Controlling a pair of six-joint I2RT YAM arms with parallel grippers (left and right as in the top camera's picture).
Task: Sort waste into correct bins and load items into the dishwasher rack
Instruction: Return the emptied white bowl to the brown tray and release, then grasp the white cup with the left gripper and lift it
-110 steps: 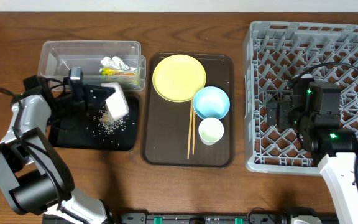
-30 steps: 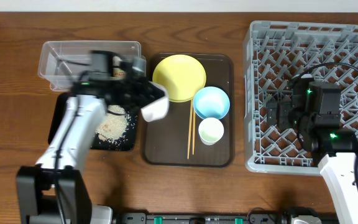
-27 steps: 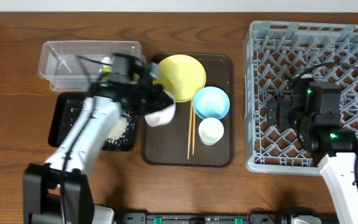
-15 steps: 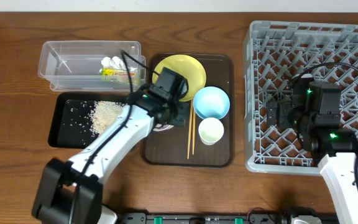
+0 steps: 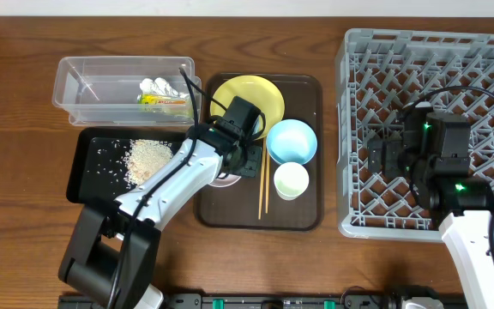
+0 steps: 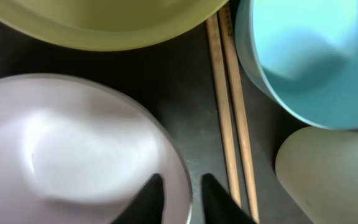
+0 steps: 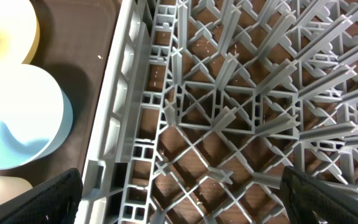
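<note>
My left gripper [image 5: 243, 163] [image 6: 182, 186] is opening at the rim of the white bowl [image 5: 222, 177] [image 6: 73, 149], one finger inside and one outside. The bowl rests upright on the brown tray, mostly hidden under the arm in the overhead view. The yellow plate [image 5: 247, 99], blue bowl [image 5: 292, 140], pale cup [image 5: 291, 180] and chopsticks [image 5: 262, 184] lie beside it. Beige crumbs [image 5: 147, 159] lie in the black tray [image 5: 88, 184]. The wrapper [image 5: 165, 100] and tissue [image 5: 159, 86] lie in the clear container [image 5: 101, 81]. My right gripper [image 5: 384, 154] [image 7: 194, 199] is open above the grey rack [image 5: 427, 51].
The dark brown serving tray [image 5: 230, 215] sits between the bins on the left and the rack on the right. In the left wrist view the chopsticks [image 6: 229, 112] run just right of the fingers, with the blue bowl [image 6: 316, 56] and cup [image 6: 328, 174] beyond.
My left arm swung from over the black tray to the brown tray, carrying the white bowl, and lowered it there. Crumbs now lie piled in the black tray. The right arm has not moved.
</note>
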